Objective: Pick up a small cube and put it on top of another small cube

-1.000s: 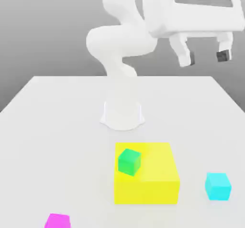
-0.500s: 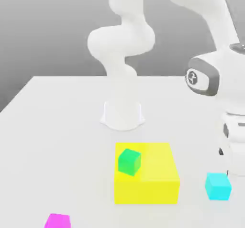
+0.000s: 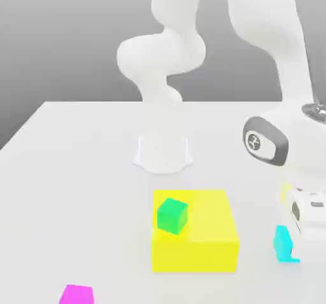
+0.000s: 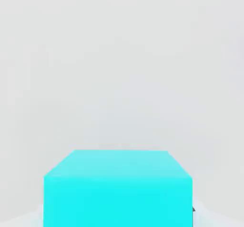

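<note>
A small cyan cube [image 3: 281,243] is held just off the white table at the exterior view's right; the hand view has it close up [image 4: 117,188]. My gripper [image 3: 290,248] has come down over this cube and hides its right part, with the fingers shut on its sides. A small green cube [image 3: 172,215] sits on the left part of a larger yellow block [image 3: 207,236] in the middle. A small magenta cube [image 3: 77,294] lies at the front on the exterior view's left.
The arm's white base [image 3: 163,151] stands behind the yellow block. The white table [image 3: 76,181] stretches to the exterior view's left, and its far edge runs behind the base.
The hand dropped from high at the upper right to the cyan cube. Its fingers went from open to shut around the cube. Only the cyan cube has shifted, up a little.
</note>
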